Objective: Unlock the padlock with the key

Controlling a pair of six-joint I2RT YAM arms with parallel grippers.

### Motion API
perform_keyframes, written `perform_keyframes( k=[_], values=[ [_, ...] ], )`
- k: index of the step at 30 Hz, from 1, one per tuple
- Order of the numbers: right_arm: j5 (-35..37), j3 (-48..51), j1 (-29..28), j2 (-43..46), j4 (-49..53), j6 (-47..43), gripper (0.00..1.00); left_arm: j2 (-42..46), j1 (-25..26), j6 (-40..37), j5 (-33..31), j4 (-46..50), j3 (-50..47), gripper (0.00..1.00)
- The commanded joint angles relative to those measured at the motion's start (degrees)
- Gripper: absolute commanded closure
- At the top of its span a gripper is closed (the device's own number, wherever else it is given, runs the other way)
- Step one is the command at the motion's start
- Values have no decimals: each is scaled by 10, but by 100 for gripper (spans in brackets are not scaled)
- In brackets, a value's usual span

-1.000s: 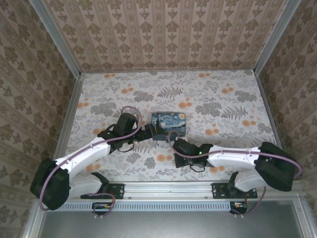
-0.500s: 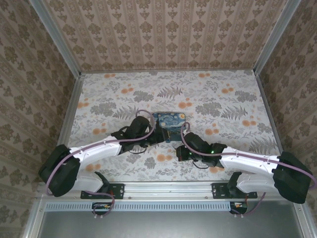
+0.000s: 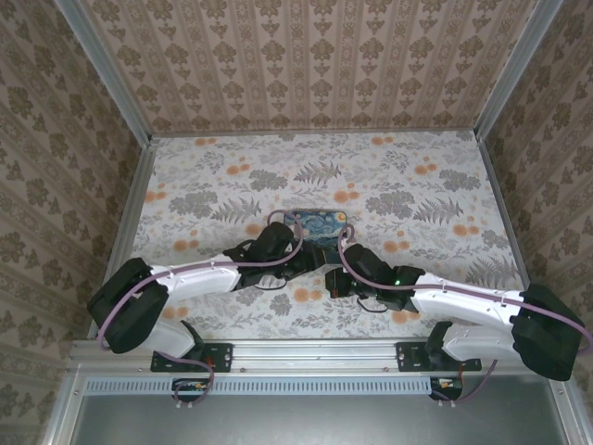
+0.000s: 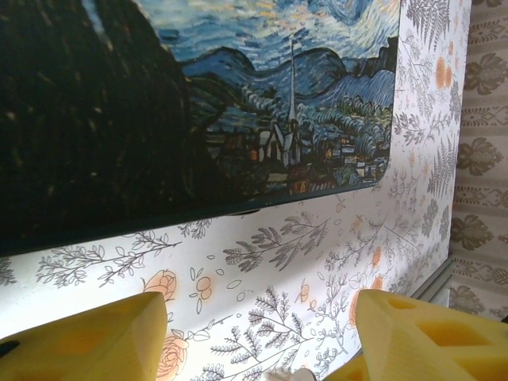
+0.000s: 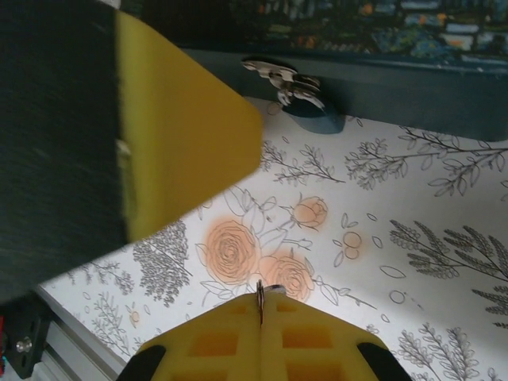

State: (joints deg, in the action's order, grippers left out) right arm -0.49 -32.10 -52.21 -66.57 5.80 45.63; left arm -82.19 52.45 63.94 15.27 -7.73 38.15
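Since a second ago the left arm has swung inward, and the left gripper (image 3: 310, 259) has gone from the left end of the tin (image 3: 320, 222) to its near edge, close beside the right gripper (image 3: 335, 280). On its own wrist view the left gripper (image 4: 260, 311) has its yellow fingers (image 4: 95, 337) standing apart, with bare floral worktop (image 4: 262, 262) between them and nothing held; the swirl-painted tin lies just ahead. The right gripper (image 5: 260, 308) is closed, pinching a metal sliver (image 5: 261, 294) with a small loop at its tips; I cannot tell whether that is the key. Ahead of it the padlock (image 5: 309, 107), a dark bluish body topped with silvery metal, sits against the foot of the tin's wall. One left finger looms close on its left.
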Motion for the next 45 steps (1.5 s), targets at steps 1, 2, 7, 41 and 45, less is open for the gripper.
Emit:
perform_keyframes(
  k=[1,2,7,41,45],
  values=[
    [-6,-17,4,9,-12,3,100,-11,8,17,8,-25,18,35],
    [-6,-18,5,8,-13,4,100,-14,9,18,9,-26,19,35],
    [-7,-17,6,6,-18,6,100,-12,13,30,0,-37,9,33],
    [8,18,3,-48,49,-12,47,70,-21,1,-46,62,-16,20],
    [-5,3,-6,-81,27,-5,49,98,-40,-2,-49,77,-31,17]
  ],
)
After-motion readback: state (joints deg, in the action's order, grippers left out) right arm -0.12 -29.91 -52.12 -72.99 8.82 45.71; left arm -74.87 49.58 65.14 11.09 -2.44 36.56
